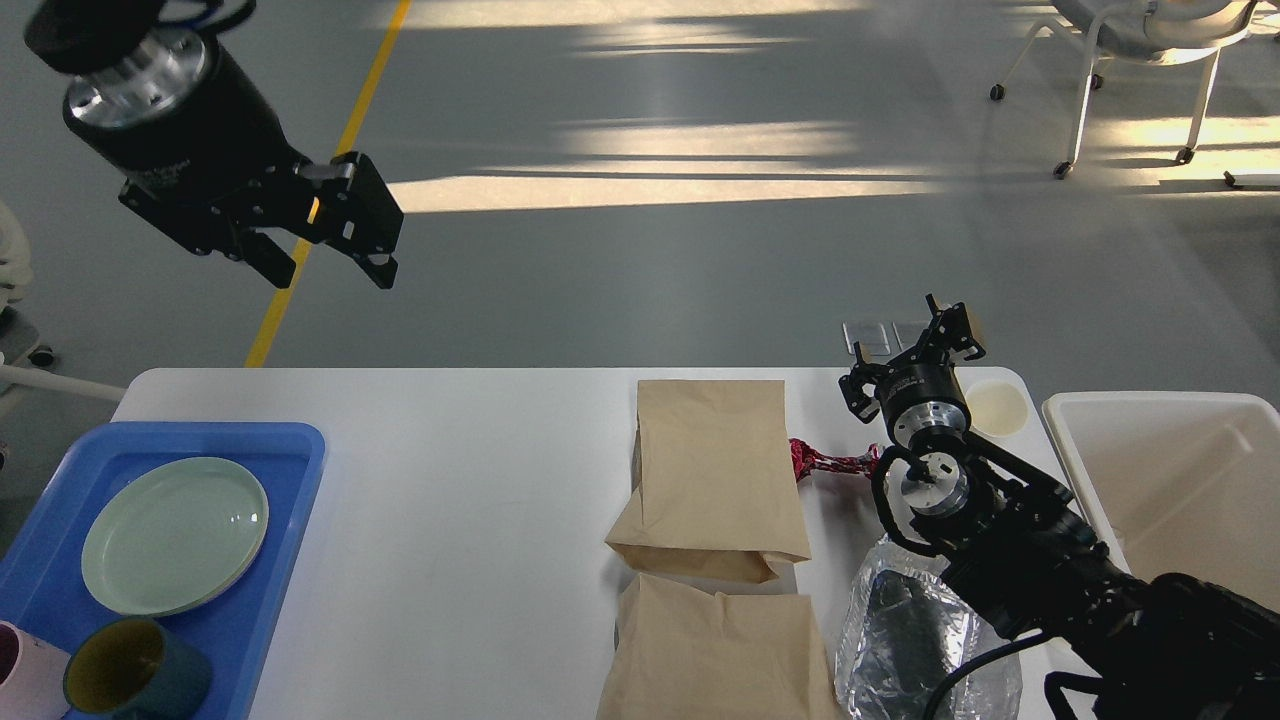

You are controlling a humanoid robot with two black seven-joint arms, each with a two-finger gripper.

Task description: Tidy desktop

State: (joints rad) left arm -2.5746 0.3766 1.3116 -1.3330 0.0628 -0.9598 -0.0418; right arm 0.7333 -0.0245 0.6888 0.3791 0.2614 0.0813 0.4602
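Note:
The white desktop [450,450] spans the view. On it lie two brown paper bags, one further back [715,460] and one at the front edge [715,650]. A crumpled red wrapper [825,460] and a clear, silvery plastic bag [900,630] lie beside them. A small cream round dish [1000,408] sits at the back right corner. My left gripper [332,272] is open and empty, raised high above the table's left end. My right gripper [910,335] is open and empty, over the back right edge between the red wrapper and the dish.
A blue tray [300,450] at the left holds a pale green plate [175,535], a teal mug [135,670] and a pale cup [15,680]. A deep off-white bin [1170,480] stands at the right. A chair [1150,40] stands far back right on the floor.

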